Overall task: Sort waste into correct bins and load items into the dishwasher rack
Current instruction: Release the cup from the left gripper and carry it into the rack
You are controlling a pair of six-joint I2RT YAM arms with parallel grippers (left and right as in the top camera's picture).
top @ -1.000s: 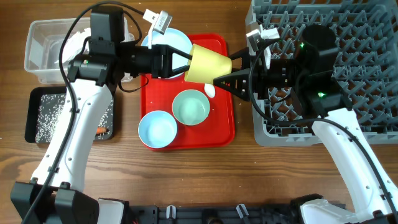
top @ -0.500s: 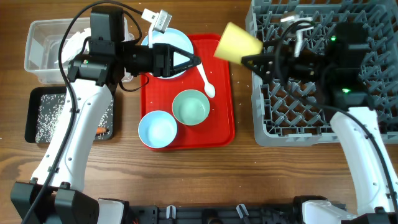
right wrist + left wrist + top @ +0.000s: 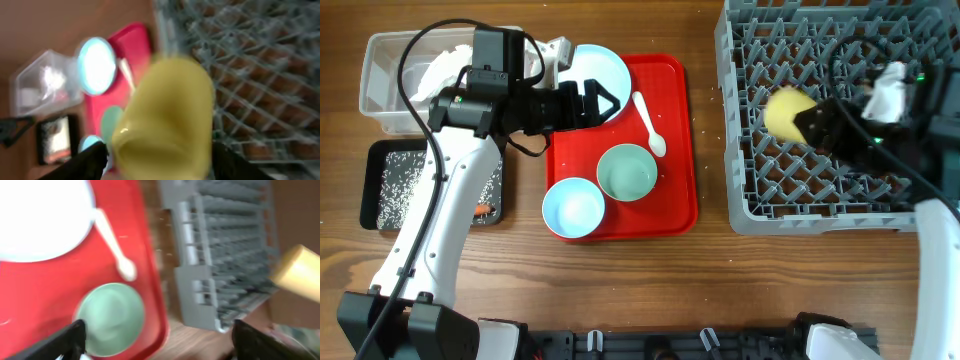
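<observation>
Right gripper [image 3: 812, 122] is seen clamped on the small yellow cup [image 3: 786, 112], held above the dishwasher rack [image 3: 750, 205], cup at its nine o'clock; left gripper [image 3: 605, 102] is spread apart, farther off.

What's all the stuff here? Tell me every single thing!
dishwasher rack: 1, grey, right side
yellow cup: 1, yellow, above the rack
red tray: 1, red, middle
plate: 1, light blue, tray's far-left corner
spoon: 1, white, on tray
green bowl: 1, pale green, on tray
blue bowl: 1, light blue, on tray
clear tub: 1, see-through, far left
tissue: 1, white, in tub
black tray: 1, black, left
rice grains: many, white, in black tray
left pincer: 1, black, open, beside plate
right pincer: 1, black, gripping yellow cup
</observation>
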